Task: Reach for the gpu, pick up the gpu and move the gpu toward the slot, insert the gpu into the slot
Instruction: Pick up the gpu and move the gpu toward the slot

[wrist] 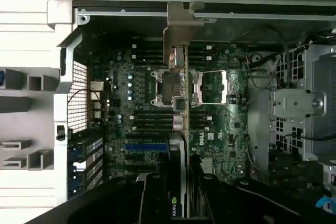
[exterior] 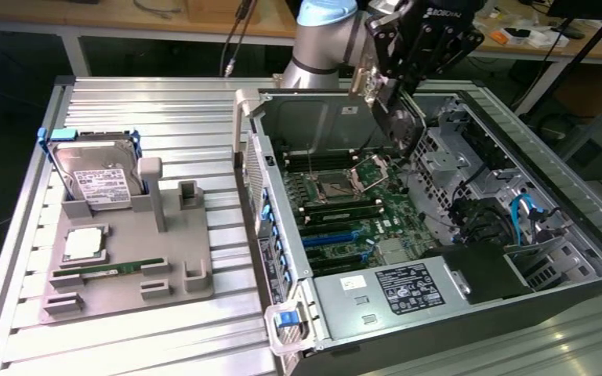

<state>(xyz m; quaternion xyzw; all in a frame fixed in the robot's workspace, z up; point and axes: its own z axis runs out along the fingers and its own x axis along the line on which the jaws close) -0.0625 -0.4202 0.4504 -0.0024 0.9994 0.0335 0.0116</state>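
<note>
Jaws clamped on the gpu (exterior: pixel 406 125); gripper (exterior: pixel 397 82) high over the open case (exterior: pixel 322 117); card on edge, long axis running from the jaws to its bracket end; blue slot (exterior: pixel 328 233) well apart below.

"How many robot arms (exterior: pixel 317 39) do you see?"

"One, at the top of the exterior view. It has one gripper (exterior: pixel 397 98)."

"How many gpu cards?"

"One gpu (exterior: pixel 404 129)."

"And computer boxes?"

"One big open case (exterior: pixel 594 266), on the exterior view's right. There is one green motherboard (exterior: pixel 385 196) inside."

"Any blue slots (exterior: pixel 329 233)?"

"One, near the middle of the exterior view."

"How many grey trays?"

"One tray (exterior: pixel 175 270), on the exterior view's left. On it I count one hard drive (exterior: pixel 97 176), one silver chip (exterior: pixel 84 244) and one green memory stick (exterior: pixel 107 269)."

"Anything else?"

"One power box (exterior: pixel 400 286) with two stickers, lower right of the exterior view."
</note>
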